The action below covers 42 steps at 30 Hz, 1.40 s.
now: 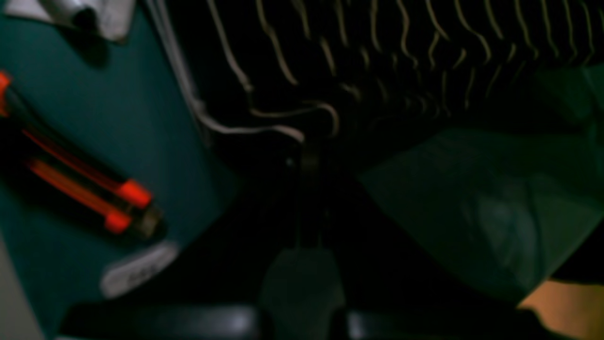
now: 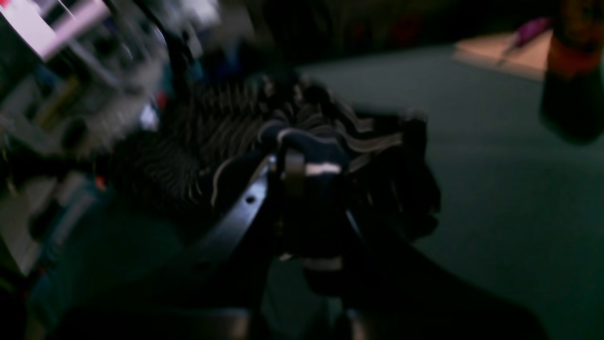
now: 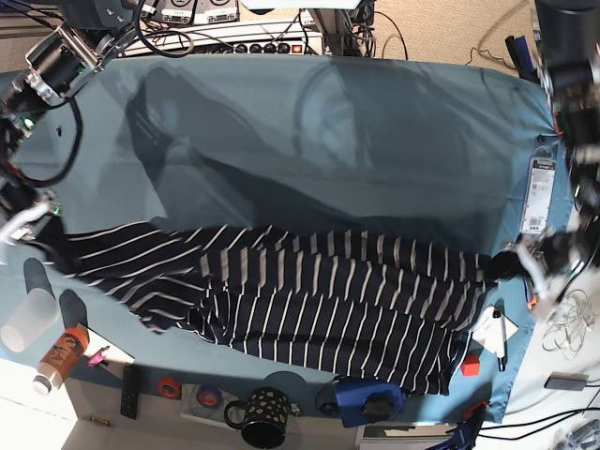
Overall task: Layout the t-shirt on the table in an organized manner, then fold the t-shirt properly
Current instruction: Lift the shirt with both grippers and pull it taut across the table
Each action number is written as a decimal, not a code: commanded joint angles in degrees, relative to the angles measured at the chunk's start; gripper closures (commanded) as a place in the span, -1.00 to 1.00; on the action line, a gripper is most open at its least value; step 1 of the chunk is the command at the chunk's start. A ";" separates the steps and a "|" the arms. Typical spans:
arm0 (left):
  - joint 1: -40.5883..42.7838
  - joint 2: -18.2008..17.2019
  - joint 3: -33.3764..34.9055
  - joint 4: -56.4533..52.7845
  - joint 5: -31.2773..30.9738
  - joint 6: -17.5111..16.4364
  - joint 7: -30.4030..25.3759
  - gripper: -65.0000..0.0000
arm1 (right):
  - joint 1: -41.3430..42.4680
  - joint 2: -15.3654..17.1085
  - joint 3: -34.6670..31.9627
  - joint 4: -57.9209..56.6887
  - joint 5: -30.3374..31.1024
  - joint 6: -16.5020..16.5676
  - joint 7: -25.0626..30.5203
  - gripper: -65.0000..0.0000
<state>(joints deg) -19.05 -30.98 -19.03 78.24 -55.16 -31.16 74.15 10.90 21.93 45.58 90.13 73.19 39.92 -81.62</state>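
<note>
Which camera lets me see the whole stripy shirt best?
The base view: the t-shirt shows whole, stretched across the table. The two wrist views are dark and blurry, showing bunched stripes close up.

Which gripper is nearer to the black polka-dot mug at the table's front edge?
Right, by a small margin. The left gripper is up and to the right of the black polka-dot mug; the right gripper is nearer, up-left, across the striped t-shirt.

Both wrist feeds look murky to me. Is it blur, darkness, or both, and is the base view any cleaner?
Left wrist: dark and motion-blurred; the t-shirt stripes smear. Right wrist: darker still, soft throughout; the right gripper is pinched on bunched fabric. Base: sharp and evenly lit, with broad arm shadows across the table.
</note>
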 commanded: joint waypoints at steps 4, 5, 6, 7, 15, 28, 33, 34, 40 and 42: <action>8.33 -1.40 -8.22 8.26 -1.07 -0.04 -1.70 1.00 | -2.75 1.44 4.35 1.01 3.54 0.08 1.62 1.00; 10.80 -1.36 -9.84 9.64 -1.07 -0.02 -2.08 1.00 | -4.00 1.42 5.01 1.01 3.52 0.08 1.62 1.00; 13.03 -1.22 -11.17 10.84 -1.09 -0.02 -2.21 1.00 | -5.38 1.42 5.42 1.01 3.52 0.08 1.62 1.00; 15.19 -1.11 -12.35 11.82 -1.55 -0.04 -2.16 1.00 | -6.67 1.42 5.49 1.01 3.54 0.08 1.62 1.00; 29.14 3.89 -21.46 17.16 -5.38 -1.81 -2.16 1.00 | -14.73 1.38 7.72 1.01 10.95 0.08 1.62 1.00; 40.63 7.93 -26.27 18.43 -5.57 -6.01 -2.21 0.21 | -23.50 1.53 9.11 1.01 10.58 0.08 1.62 1.00; 40.24 7.96 -26.25 18.43 -8.79 -4.85 -7.32 0.05 | -23.41 1.55 9.11 1.01 10.60 0.08 1.62 1.00; 39.67 7.96 -26.25 18.43 -8.98 -5.29 -8.68 0.05 | -23.41 1.55 9.11 1.01 10.60 0.08 1.62 1.00; 31.69 7.96 -22.40 18.32 1.22 -4.63 -11.85 0.05 | -23.41 1.55 9.11 1.01 10.60 0.08 1.62 1.00; 28.98 7.93 -19.02 17.97 6.40 -4.17 -11.85 0.05 | -23.41 1.55 9.11 1.01 10.60 0.08 1.62 1.00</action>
<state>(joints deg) 10.20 -22.06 -37.52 95.46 -47.48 -35.14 63.22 -12.84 21.91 54.35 90.13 82.41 39.94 -81.56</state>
